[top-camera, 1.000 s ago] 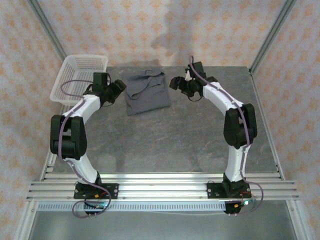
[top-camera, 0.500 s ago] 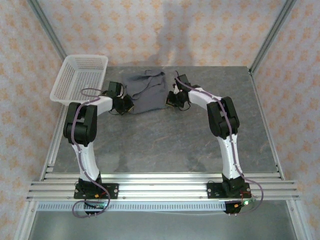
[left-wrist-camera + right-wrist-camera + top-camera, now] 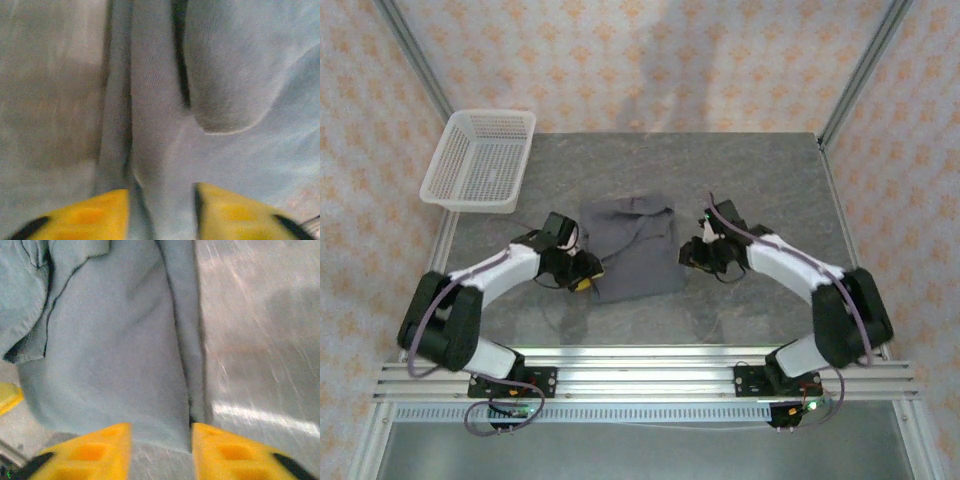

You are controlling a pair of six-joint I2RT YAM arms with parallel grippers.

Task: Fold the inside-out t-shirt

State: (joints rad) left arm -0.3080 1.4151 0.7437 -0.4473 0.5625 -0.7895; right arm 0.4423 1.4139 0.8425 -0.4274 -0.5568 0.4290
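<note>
The inside-out t-shirt (image 3: 635,250) is a dark slate-grey cloth lying folded and flat on the table's near middle. My left gripper (image 3: 584,272) is low at its near left corner, my right gripper (image 3: 692,252) at its right edge. In the left wrist view the yellow fingers (image 3: 90,217) stand apart, left gripper (image 3: 162,215) open, with a fold of the t-shirt (image 3: 225,75) lying between and beyond them. In the right wrist view the right gripper (image 3: 161,450) is open over the t-shirt's (image 3: 110,340) near right corner, with bare table showing in the gap.
A white mesh basket (image 3: 480,160) stands at the far left corner of the grey table (image 3: 760,180). Metal frame posts rise at the far corners. The rail with both arm bases runs along the near edge.
Both grippers closed at the shirt's sides and came from the far side of the table toward the near side, the shirt moving with them. Their jaws now stand apart.
</note>
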